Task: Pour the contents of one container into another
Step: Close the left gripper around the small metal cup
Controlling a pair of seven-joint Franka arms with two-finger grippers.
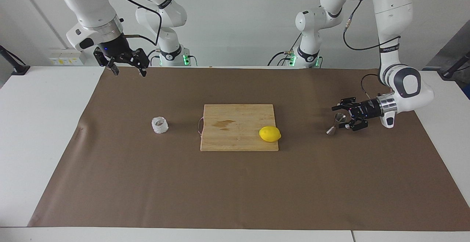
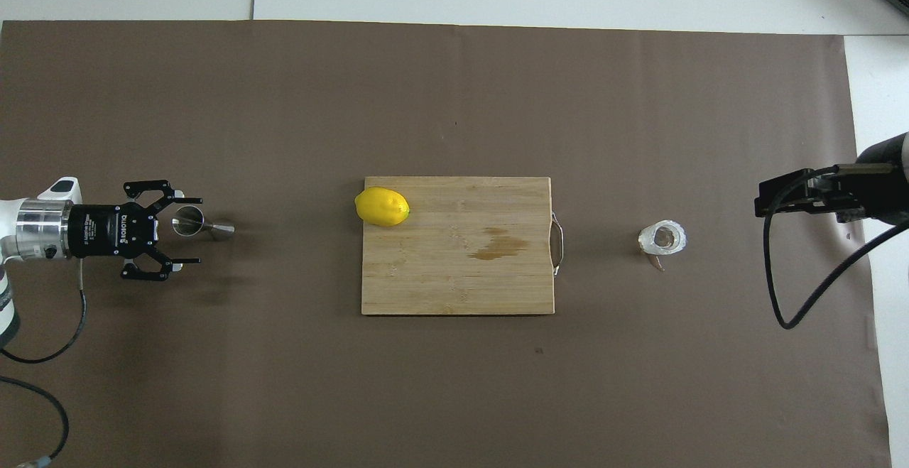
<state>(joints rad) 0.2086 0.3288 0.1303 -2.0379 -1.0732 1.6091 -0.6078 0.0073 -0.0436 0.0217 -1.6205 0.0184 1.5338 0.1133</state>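
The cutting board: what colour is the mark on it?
A darker brown stain on the light wooden cutting board, clearest in the overhead view.

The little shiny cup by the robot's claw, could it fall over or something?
Maybe. The left gripper is open around the steel jigger, which is narrow-waisted; an off-centre close might tip it. Later, the whitish cup must pour into that small mouth, so spills seem likely. The right gripper waits high, away from the cup.

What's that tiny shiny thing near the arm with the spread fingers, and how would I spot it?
Start at the wooden cutting board mid-table and go from the yellow lemon toward the left arm's end. On the brown mat, between the left gripper's open fingers, stands a small steel hourglass-shaped jigger, the only metal vessel.
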